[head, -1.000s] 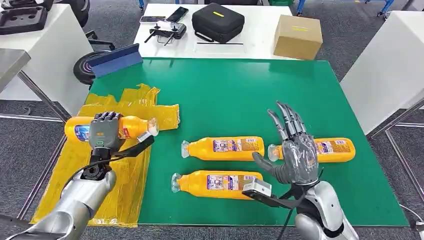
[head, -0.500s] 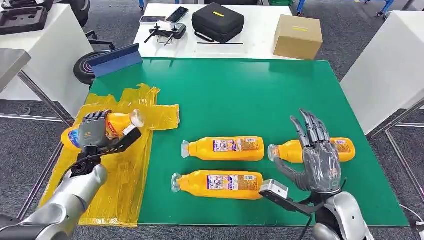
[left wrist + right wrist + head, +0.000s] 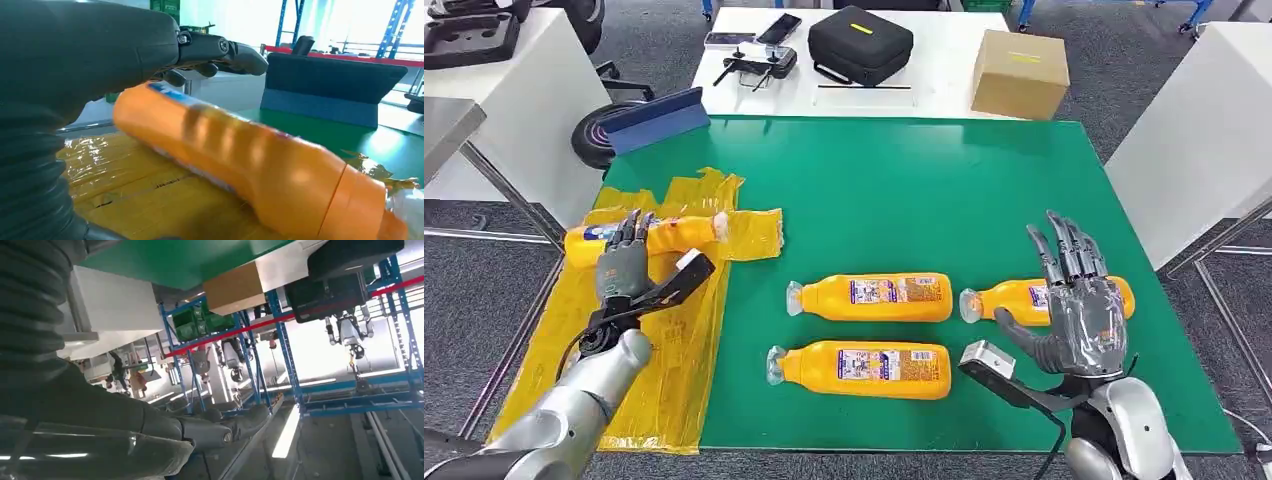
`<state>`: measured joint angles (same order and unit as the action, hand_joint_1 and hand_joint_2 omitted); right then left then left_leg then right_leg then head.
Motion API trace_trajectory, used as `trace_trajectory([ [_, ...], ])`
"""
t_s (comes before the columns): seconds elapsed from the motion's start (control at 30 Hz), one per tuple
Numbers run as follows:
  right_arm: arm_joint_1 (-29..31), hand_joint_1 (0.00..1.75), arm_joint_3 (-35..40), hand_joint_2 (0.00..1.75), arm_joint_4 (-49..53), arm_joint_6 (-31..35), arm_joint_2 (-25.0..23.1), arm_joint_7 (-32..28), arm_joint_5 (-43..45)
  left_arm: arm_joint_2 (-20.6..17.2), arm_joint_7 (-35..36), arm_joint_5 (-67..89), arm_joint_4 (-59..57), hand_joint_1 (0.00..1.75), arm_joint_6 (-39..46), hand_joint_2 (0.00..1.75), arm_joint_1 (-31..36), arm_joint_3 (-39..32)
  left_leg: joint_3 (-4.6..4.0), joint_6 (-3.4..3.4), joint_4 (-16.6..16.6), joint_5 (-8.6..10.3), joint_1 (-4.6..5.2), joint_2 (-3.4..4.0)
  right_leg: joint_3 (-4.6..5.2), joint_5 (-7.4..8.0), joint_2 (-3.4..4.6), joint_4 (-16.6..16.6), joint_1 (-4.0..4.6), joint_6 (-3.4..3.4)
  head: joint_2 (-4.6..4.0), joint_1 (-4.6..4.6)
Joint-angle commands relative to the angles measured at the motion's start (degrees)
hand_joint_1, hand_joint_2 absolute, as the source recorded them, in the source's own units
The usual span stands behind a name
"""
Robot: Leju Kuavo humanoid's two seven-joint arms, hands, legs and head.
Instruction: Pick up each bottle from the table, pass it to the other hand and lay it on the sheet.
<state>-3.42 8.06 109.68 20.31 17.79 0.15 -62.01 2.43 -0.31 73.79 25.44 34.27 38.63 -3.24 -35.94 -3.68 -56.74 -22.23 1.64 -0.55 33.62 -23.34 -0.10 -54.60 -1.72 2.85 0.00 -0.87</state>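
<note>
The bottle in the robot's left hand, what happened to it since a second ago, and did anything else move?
The left hand let the bottle go: it now lies on the yellow sheet, and the fingers have opened above it. The right hand slid to the right and back toward the robot, open, over the right-most bottle. The three bottles on the green table stayed put.

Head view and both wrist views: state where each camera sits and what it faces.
Head view: high on the body, facing down at the green table; both arms and hands show.
Left wrist view: behind the left hand, facing the orange bottle on the yellow sheet, as the head view also shows.
Right wrist view: behind the right hand, turned, facing blue racks.
</note>
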Motion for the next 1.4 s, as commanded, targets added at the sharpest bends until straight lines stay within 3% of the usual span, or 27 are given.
trace_trajectory([
  [0.03,2.3,0.00,-0.8,1.75,-4.4,-2.5,-0.1,0.6,-1.3,1.1,-4.0,-3.6,-1.7,0.00,-2.7,1.75,0.4,-3.2,0.22,0.23,0.0,-0.11,-0.11,0.07,-0.24,-0.06,0.04,0.1,0.10,-0.15,0.00,-0.02],
  [0.2,5.2,0.00,-1.1,1.75,-8.4,-6.2,2.4,0.2,-1.9,3.5,-15.9,-15.9,5.4,0.00,-7.4,1.75,-5.5,-3.1,0.30,0.23,0.0,-0.14,-0.08,0.20,-0.31,-0.05,0.17,0.1,0.07,-0.15,0.00,0.00],
  [0.33,5.7,0.00,-2.0,1.75,-11.9,-8.1,6.4,-1.0,-6.5,4.9,-19.6,-26.5,15.5,0.00,-12.8,1.75,-12.1,0.1,0.36,0.25,0.0,-0.17,-0.07,0.06,-0.42,-0.11,0.03,0.1,0.04,-0.16,0.00,0.00],
  [0.43,7.8,0.00,-2.4,1.75,-16.7,-12.6,12.1,-3.0,-9.7,5.3,-21.3,-35.5,25.1,0.00,-17.4,1.75,-18.0,2.1,0.29,0.19,0.0,-0.17,-0.03,0.17,-0.33,-0.06,0.16,0.1,0.01,-0.12,0.00,-0.02],
  [0.6,10.5,0.00,-6.8,1.75,-21.0,-22.2,18.4,-8.0,-5.8,4.0,-21.2,-42.3,33.0,0.00,-19.9,1.75,-23.6,5.4,0.17,0.16,0.0,-0.16,0.06,0.09,-0.22,-0.08,0.07,0.1,-0.04,-0.11,0.00,-0.02],
  [0.8,12.4,0.00,-6.6,1.75,-22.4,-24.3,19.4,-9.0,-5.3,3.8,-20.9,-43.4,31.9,0.00,-19.8,1.75,-22.6,6.2,0.28,0.28,-0.1,-0.22,-0.03,0.09,-0.35,-0.11,0.06,0.1,0.05,-0.20,0.00,0.00],
  [0.9,18.2,0.00,-4.5,1.75,-28.2,-27.0,20.7,-9.7,-4.6,4.0,-20.8,-44.4,31.4,0.00,-20.0,1.75,-22.1,7.0,0.20,0.20,0.0,-0.16,0.03,0.14,-0.22,-0.05,0.12,0.1,0.01,-0.15,0.00,0.02],
  [1.1,22.0,0.00,-1.6,1.75,-38.2,-28.8,22.8,-13.2,-2.3,4.1,-21.1,-45.6,30.3,0.00,-19.9,1.75,-22.0,8.2,0.23,0.13,0.0,-0.10,-0.02,0.06,-0.30,-0.01,0.03,0.2,0.05,-0.10,0.00,-0.02],
  [1.4,35.1,0.00,8.7,1.75,-55.9,-27.4,18.8,-14.7,-4.2,4.9,-21.7,-46.6,25.6,0.00,-19.8,1.75,-18.2,9.5,0.51,0.38,0.0,-0.21,-0.10,0.33,-0.57,-0.01,0.29,0.2,0.13,-0.25,0.00,0.02],
])
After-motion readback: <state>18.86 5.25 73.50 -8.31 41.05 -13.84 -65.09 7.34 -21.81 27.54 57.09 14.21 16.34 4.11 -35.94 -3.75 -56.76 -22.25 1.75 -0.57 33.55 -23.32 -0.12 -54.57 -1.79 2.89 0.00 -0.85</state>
